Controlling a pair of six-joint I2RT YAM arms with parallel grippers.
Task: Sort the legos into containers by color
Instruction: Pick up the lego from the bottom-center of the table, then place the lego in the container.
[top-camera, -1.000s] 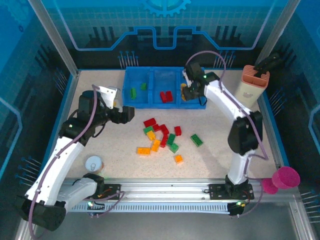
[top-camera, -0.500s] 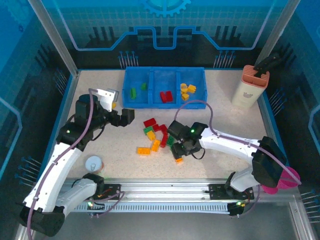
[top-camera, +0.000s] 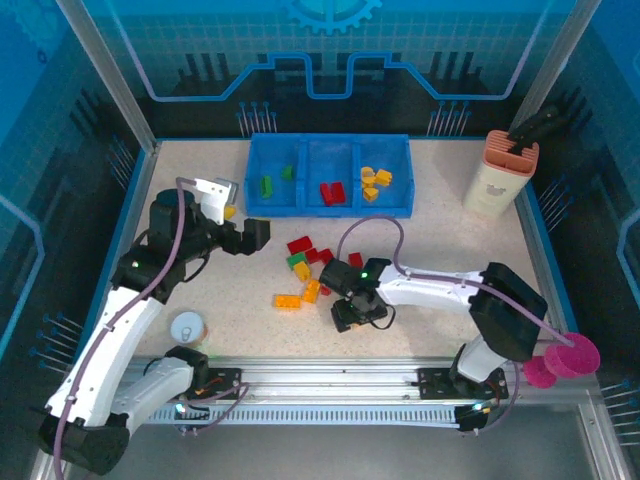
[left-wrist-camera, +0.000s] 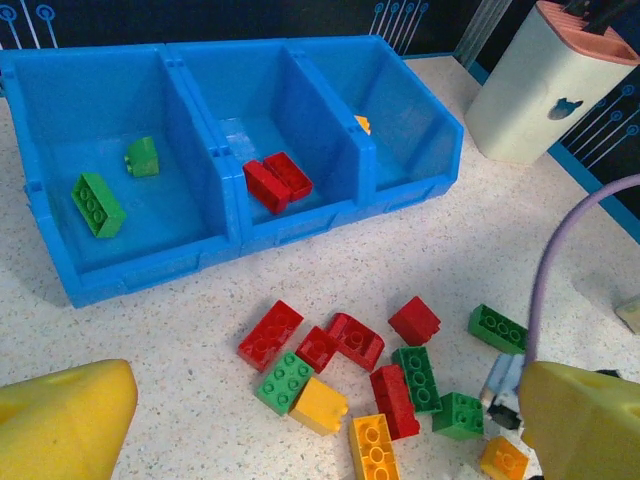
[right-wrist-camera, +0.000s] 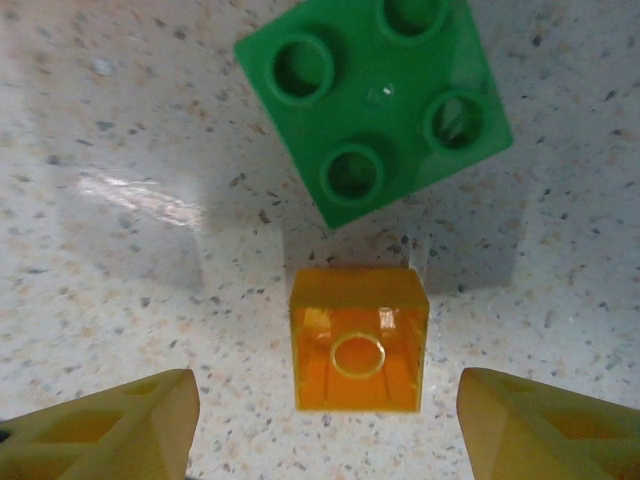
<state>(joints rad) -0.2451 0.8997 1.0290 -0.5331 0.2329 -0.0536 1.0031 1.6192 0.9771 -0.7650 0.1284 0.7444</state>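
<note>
The right hand (top-camera: 357, 312) hangs low beside loose legos (top-camera: 303, 266), below the blue tray (top-camera: 300, 209).

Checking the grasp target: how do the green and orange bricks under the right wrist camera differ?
The green brick shows four studs up; the orange brick shows a hollow with one ring. The green one looks larger and rotated; the orange one sits square inside the open right gripper. Both lie on the table, apart.

Tray (top-camera: 330, 212) at the back with legos (top-camera: 332, 192) in it; more lie before it, holder (top-camera: 500, 178) to its right
</note>
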